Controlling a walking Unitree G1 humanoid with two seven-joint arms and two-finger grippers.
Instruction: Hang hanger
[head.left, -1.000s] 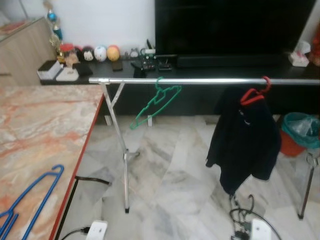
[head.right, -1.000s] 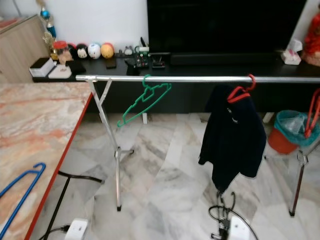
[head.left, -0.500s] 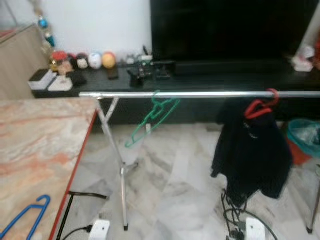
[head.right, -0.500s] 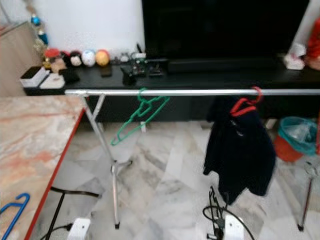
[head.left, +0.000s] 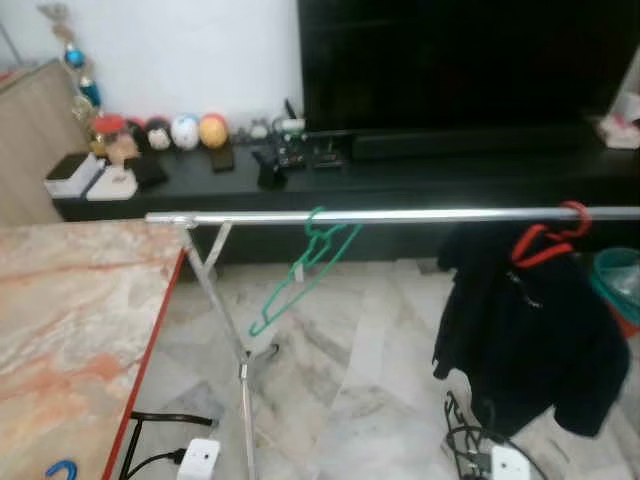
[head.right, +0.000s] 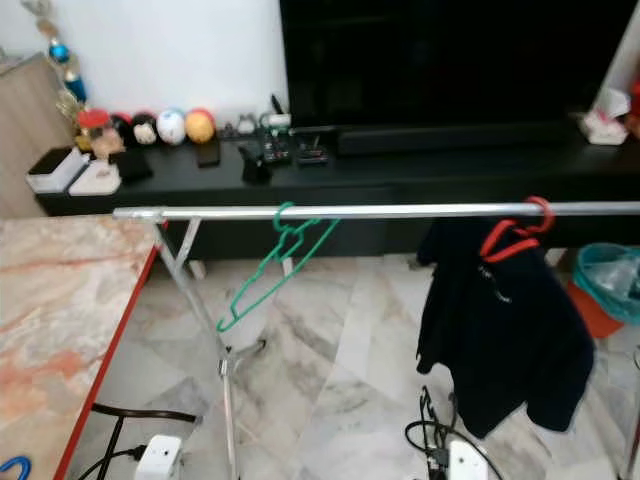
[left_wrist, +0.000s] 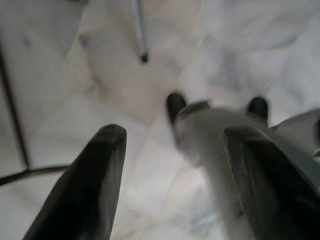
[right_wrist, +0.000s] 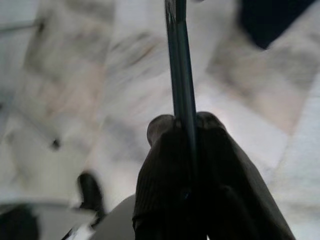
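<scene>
Silver rail, head views: you have the rail (head.left: 420, 215) running across the middle of the frame, its left end just above the marble table (head.left: 70, 320) at lower left.
Green hanger (head.left: 305, 270): it hangs on the rail left of centre, tilted down to the left.
Red hanger (head.right: 510, 238): it sits at the right of the frame, carrying a dark jacket (head.right: 505, 340).
Free rail: the bare stretch between those two looks to you like the best target.
Blue hanger tip (head.left: 60, 468): it lies on the table at the bottom left corner.
Left wrist view: your left gripper (left_wrist: 175, 135) points at the marble floor (left_wrist: 60, 65), its fingers (left_wrist: 107, 150) spread apart with nothing between them.
Right wrist view: your right gripper (right_wrist: 185, 122) has its fingers (right_wrist: 160, 140) pressed together on a thin dark bar, the held hanger (right_wrist: 179, 60).
Long axis: the bar runs in line with the fingers, straight away from the wrist toward the floor.
Hook: you cannot tell which way it faces.
Risk, pivot: a thin bar pinched at one spot may swing as you lift it, so the hook could miss the rail.
Risk, snag: coming in too far left or right could catch the green hanger or the jacket.
Cables: those seen below the jacket are on your own right arm.
</scene>
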